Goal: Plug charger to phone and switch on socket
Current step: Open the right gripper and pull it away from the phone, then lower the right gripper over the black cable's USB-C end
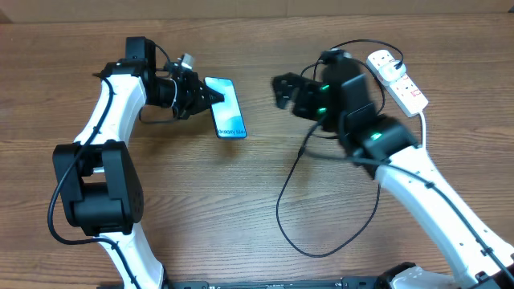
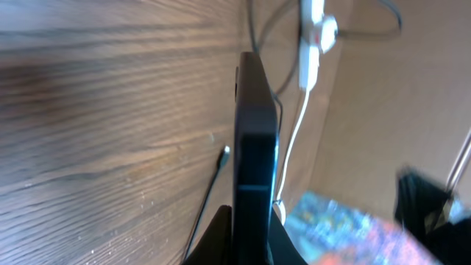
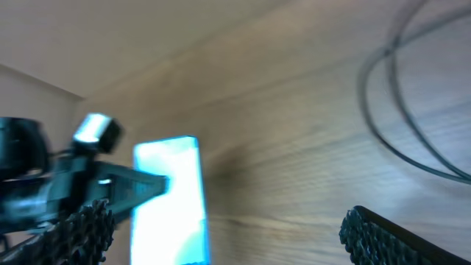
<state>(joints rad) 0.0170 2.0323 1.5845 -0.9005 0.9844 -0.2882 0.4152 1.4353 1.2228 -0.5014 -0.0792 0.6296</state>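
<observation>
At the left, left claw (image 1: 210, 96) pressed together on the phone (image 1: 226, 107), pinching it by the long edge nearest to the fingers. From this wrist, phone seen edge-on, rising straight out from between the fingers. Keep this grip steady and level, to leave the short port end free for the other claw.

Close beside these fingertips, in the wrist view, a thin dark wire (image 2: 215, 184) with a small pale tip on the table (image 1: 241, 201), near the phone but apart from it. Cannot tell if the charger's connector or not.

Well to the right of the left claw, right claw (image 1: 283, 90) spread wide, holding nothing, facing the phone over bare wood. Nothing seen plugged into the phone, so probably the step in hand: fetch the connector. Pinch it just behind the tip, line it straight with the port, push gently, no bending.

Below and behind the right claw, the charger (image 1: 295, 210) in big loose loops. Take care not to snag or drag them with the arm. Free end not traceable from above, partly hidden under that arm.

Behind the right claw, farthest right, the socket (image 1: 397, 79) with its white lead (image 2: 293, 151), well apart from the phone. Switches too small to read. Better left for last.
</observation>
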